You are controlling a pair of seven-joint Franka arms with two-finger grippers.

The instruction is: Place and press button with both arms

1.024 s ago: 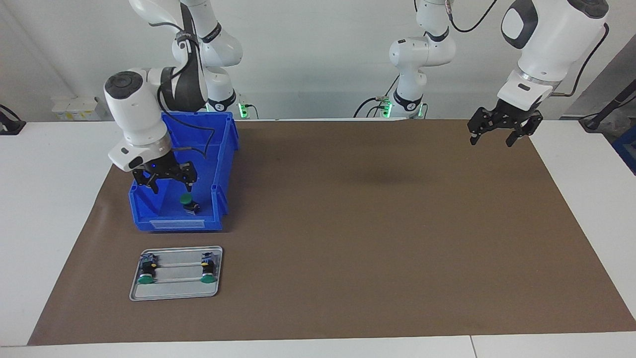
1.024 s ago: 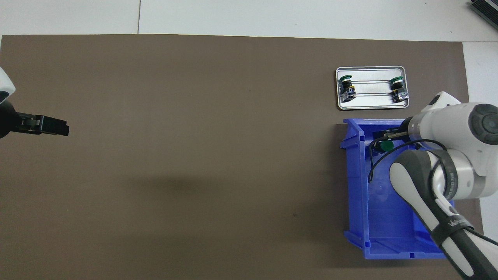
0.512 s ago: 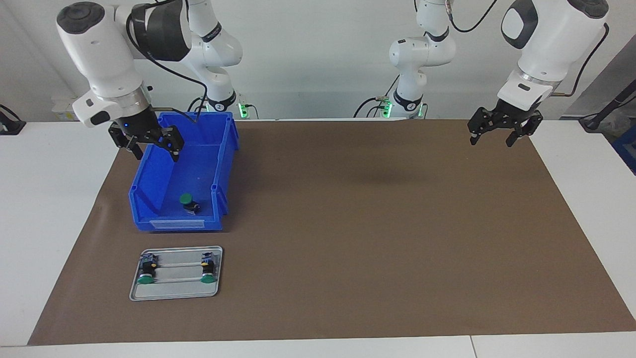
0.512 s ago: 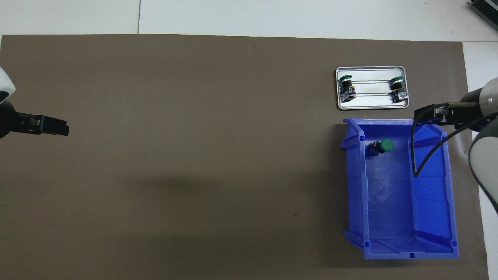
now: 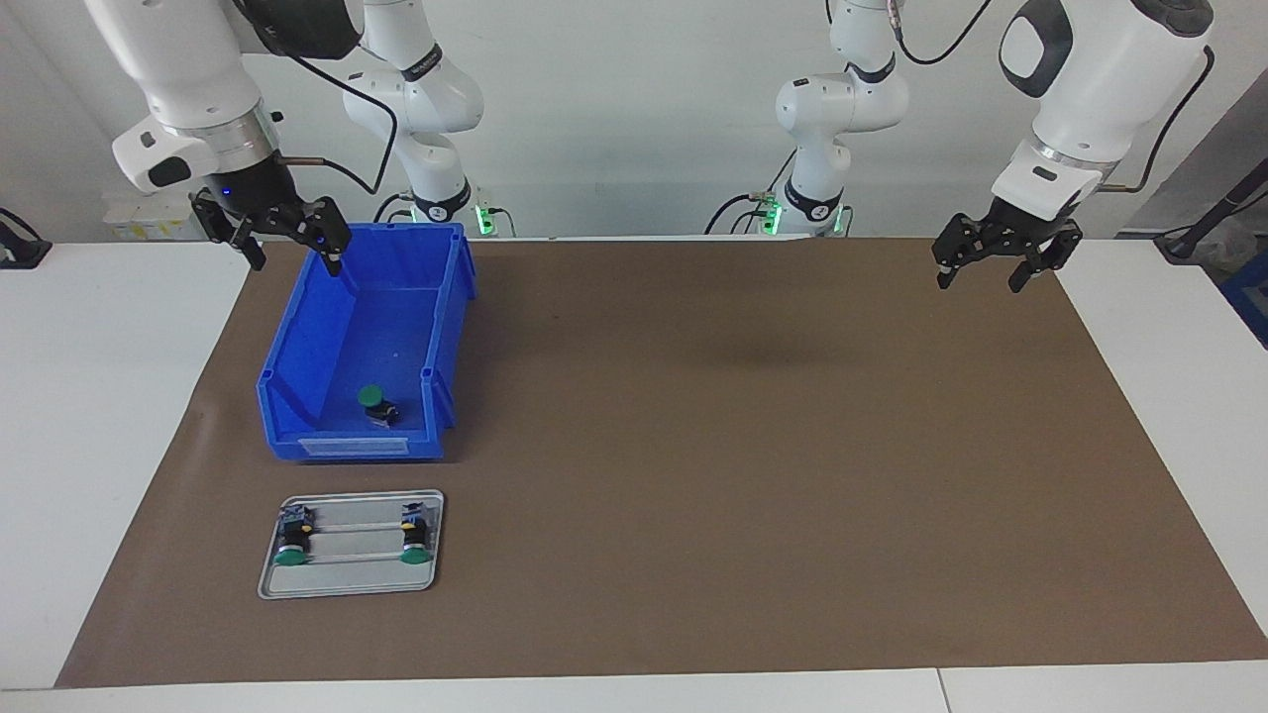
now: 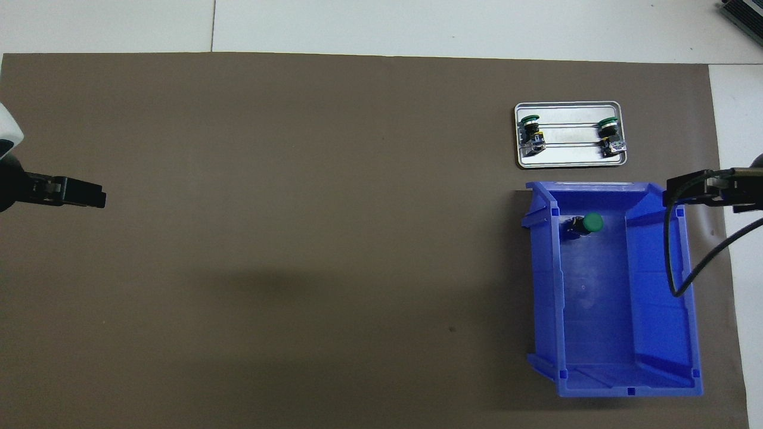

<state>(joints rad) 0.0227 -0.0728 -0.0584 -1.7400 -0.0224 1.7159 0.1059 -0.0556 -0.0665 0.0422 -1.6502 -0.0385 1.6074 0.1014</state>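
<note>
One green-capped button [image 5: 374,401] [image 6: 587,224] lies on its side in the blue bin [image 5: 297,347] [image 6: 596,333], at the bin's end farther from the robots. Two more buttons [image 5: 290,543] [image 5: 416,540] lie on the metal tray [image 5: 357,576] [image 6: 566,158]. My right gripper [image 5: 295,259] [image 6: 679,193] hangs open and empty, raised over the bin's wall toward the right arm's end of the table. High over the mat's edge at the left arm's end, my left gripper [image 5: 979,282] [image 6: 89,196] waits open with nothing in it.
The tray sits just past the bin, farther from the robots. A brown mat [image 5: 743,446] covers most of the white table. The right arm's black cable [image 6: 676,262] dangles over the bin.
My right gripper has risen out of the bin, empty, and drawn back toward the right arm's end. The button stays in the bin. The left arm has not moved.
</note>
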